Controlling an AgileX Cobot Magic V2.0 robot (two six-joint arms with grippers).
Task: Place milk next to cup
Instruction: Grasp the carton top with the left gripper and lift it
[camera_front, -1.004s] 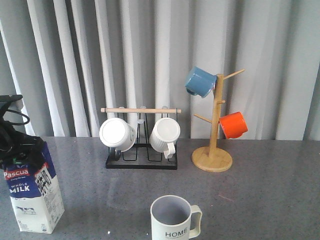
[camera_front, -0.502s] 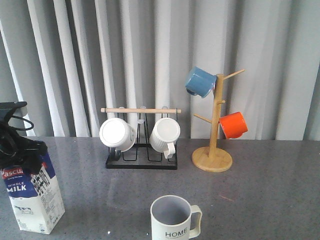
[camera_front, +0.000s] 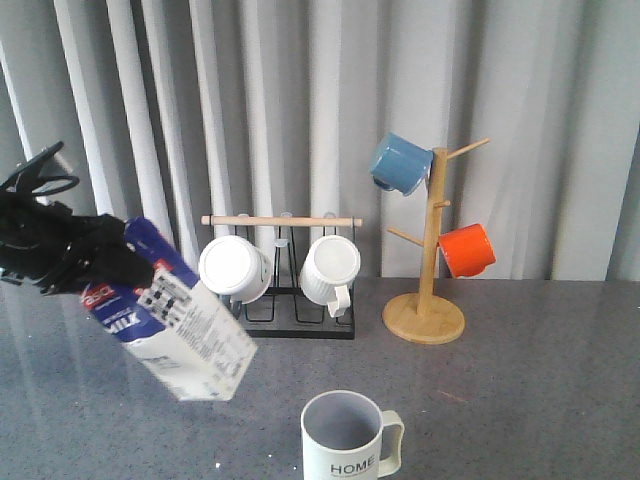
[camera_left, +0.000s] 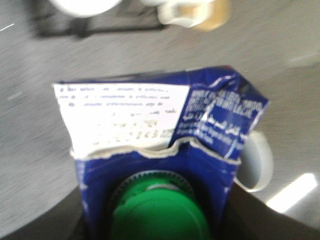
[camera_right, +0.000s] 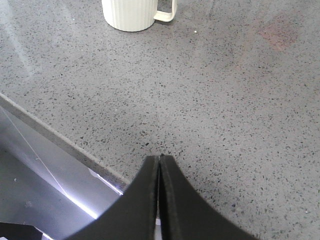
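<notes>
Milk (camera_front: 180, 325) was the carton we observed in the air at the left of the scene, clear of the grey table (camera_front: 540, 390) and strongly tilted, with its base swung toward the right and its gabled top toward the left. We recorded the left gripper (camera_front: 85, 260) clamped on that top end; in the left wrist view the green cap (camera_left: 157, 212) sat just in front of the camera, with the blue-and-white carton (camera_left: 150, 130) extending away from it. The fingers themselves were visible at the carton's top end, so we judged the grip from them and the lifted carton.

We located the cup (camera_front: 350, 438), white with dark "HOME" lettering and a grey inside, upright on the near edge of the table, to the right of the carton and apart from it. Its handle pointed right.

We found the right gripper (camera_right: 159, 165) only in its own wrist view, its fingers (camera_right: 145, 200) pressed together with nothing between them, above the table edge, with the ribbed cup (camera_right: 132, 14) well beyond it.

At the far side we noted a black rack (camera_front: 283, 318) carrying two white mugs (camera_front: 234, 268), and to its right a wooden mug tree (camera_front: 428, 300) bearing a blue mug (camera_front: 400, 164) and an orange mug (camera_front: 467, 250).
</notes>
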